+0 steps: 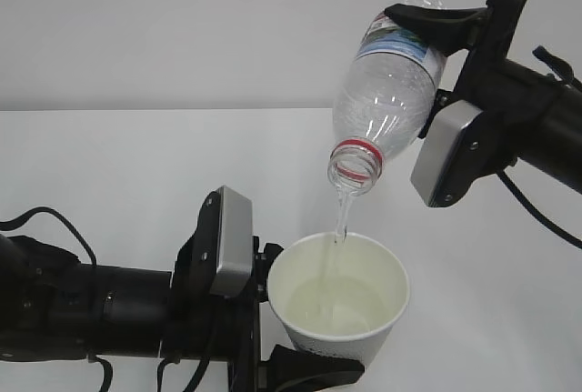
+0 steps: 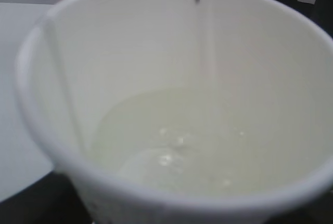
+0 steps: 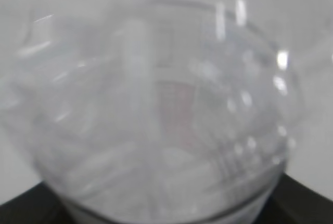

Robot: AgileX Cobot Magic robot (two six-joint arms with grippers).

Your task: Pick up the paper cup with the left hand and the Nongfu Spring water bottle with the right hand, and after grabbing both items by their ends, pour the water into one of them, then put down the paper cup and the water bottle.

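The white paper cup is held low at the front by my left gripper, which is shut on its lower part. Above it the clear Nongfu Spring water bottle hangs tipped mouth-down, with its red neck ring over the cup's rim. My right gripper is shut on the bottle's base end. A thin stream of water runs from the mouth into the cup. In the left wrist view the cup fills the frame, with water pooled at its bottom. The right wrist view shows only the blurred bottle.
The white table stretches behind both arms to a pale wall. A grey block sits on the left wrist and another on the right, close to the bottle. A black cable loops at the left.
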